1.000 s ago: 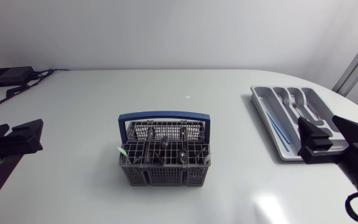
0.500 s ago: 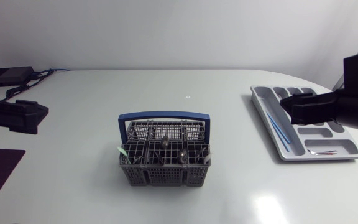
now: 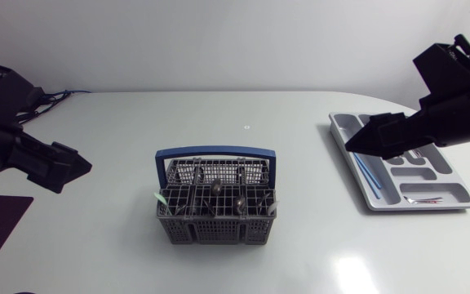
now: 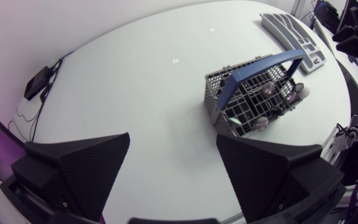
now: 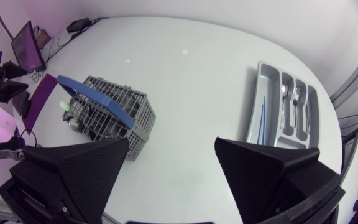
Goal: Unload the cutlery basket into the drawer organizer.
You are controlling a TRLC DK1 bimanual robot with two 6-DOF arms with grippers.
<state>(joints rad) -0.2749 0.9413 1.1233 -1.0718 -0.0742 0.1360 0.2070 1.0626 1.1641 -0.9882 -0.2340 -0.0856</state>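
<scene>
The grey plastic mesh cutlery basket with a blue arched handle [image 3: 216, 208] stands near the middle of the white table [image 3: 121, 245], a little towards its near edge. It is loaded. Dark metal spoons [image 3: 217, 189] stand bowl-up in its compartments, and a pale green-tipped piece [image 3: 160, 196] sticks up at its left end. I cannot count the pieces.

At the right side of the table, well apart from the basket, lies the grey plastic drawer organizer [image 3: 382, 204]. It has thin blue sticks [image 3: 365, 171] in its long left compartment, silver forks [image 5: 294, 99] in a farther one, and a thin reddish piece [image 3: 423, 198] in the near compartment.

The left gripper [image 4: 173, 137] hangs over the left of the table. Its fingers are spread wide with nothing between them. The right gripper [image 5: 172, 139] is over the left side of the organizer, likewise spread and empty. Neither touches the basket or any cutlery.

I judge that the task stands between picks. Some pieces are sorted and much of the load is left, and the step in hand is the approach for the next pick.

The next move calls for one arm to come over the basket clear of the blue handle. It should lower its released fingers around a single upright piece, then clench on that piece alone. The cells look narrow for such broad fingers, so a spoon standing free of its neighbours seems the easier choice.
</scene>
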